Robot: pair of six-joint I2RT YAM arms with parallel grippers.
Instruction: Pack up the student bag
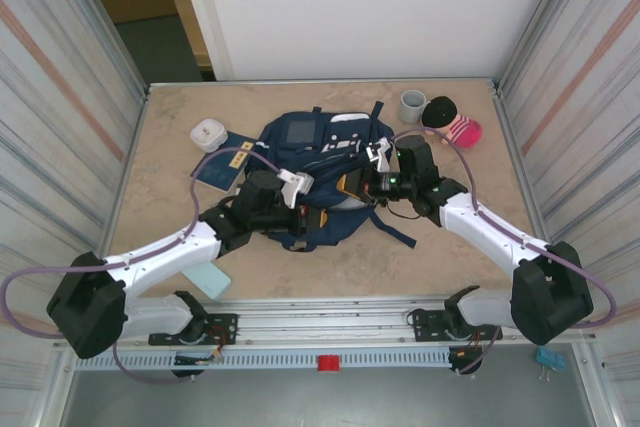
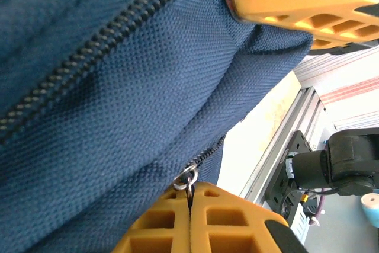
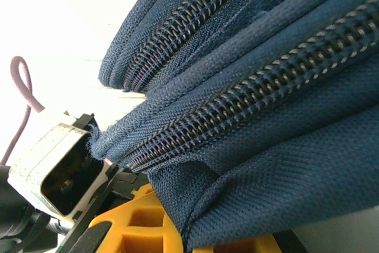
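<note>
The student bag (image 1: 320, 162), a navy backpack with a grey square panel, lies in the middle of the table. My left gripper (image 1: 313, 219) is at its near edge. In the left wrist view its orange fingers (image 2: 160, 223) are pressed together, and the left gripper (image 2: 190, 192) is shut on the metal zipper pull (image 2: 188, 179) of the bag (image 2: 118, 99). My right gripper (image 1: 352, 185) is at the bag's right side. In the right wrist view a fold of the bag's fabric (image 3: 249, 164) below a closed zipper (image 3: 237, 105) is pinched in the right gripper (image 3: 198, 238).
A small white case (image 1: 208, 133) and a navy booklet (image 1: 225, 162) lie left of the bag. A grey cup (image 1: 412, 105) and a black-haired doll in pink stripes (image 1: 452, 123) sit at the back right. A light blue card (image 1: 208, 280) lies near the front edge.
</note>
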